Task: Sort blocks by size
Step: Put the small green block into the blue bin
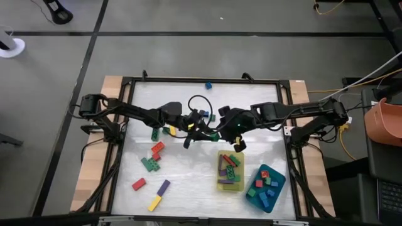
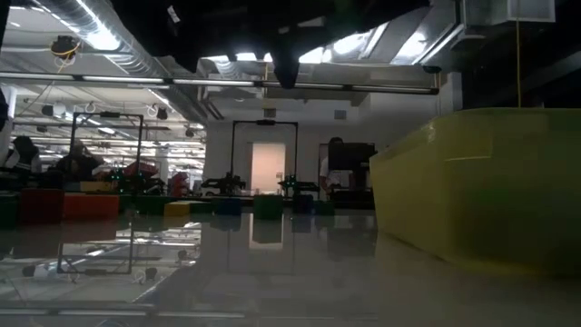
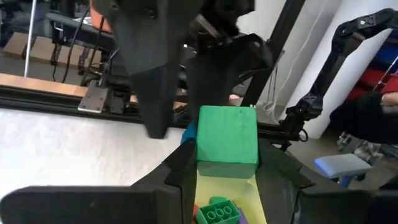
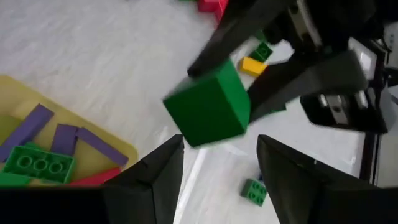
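Note:
My left gripper (image 3: 227, 155) is shut on a green cube (image 3: 227, 142) above the table's middle, just beyond the yellow tray's (image 1: 221, 182) far end. In the high view the gripper (image 1: 212, 134) reaches in from the left. My right gripper (image 4: 221, 146) is open and faces the cube (image 4: 208, 111) from the right. Its fingers (image 3: 155, 87) stand spread close by the cube and touch nothing. Long blocks lie in the yellow tray, small ones in the teal tray (image 1: 279, 188). Loose blocks (image 1: 154, 157) lie on the table's left part. My left gripper pinches the green cube by two opposite sides (image 3: 202, 155) between its two fingers. The fingers come from the table's left. The cube is lifted clear of the table and sits about level in the hold.
Red, purple and yellow blocks (image 1: 160, 191) lie near the front left, and a blue one (image 1: 208, 85) lies at the far edge. A black cable (image 1: 200, 103) loops over the middle. The yellow tray's wall (image 2: 481, 191) fills the low view's right. The black frame (image 1: 201, 80) borders the table.

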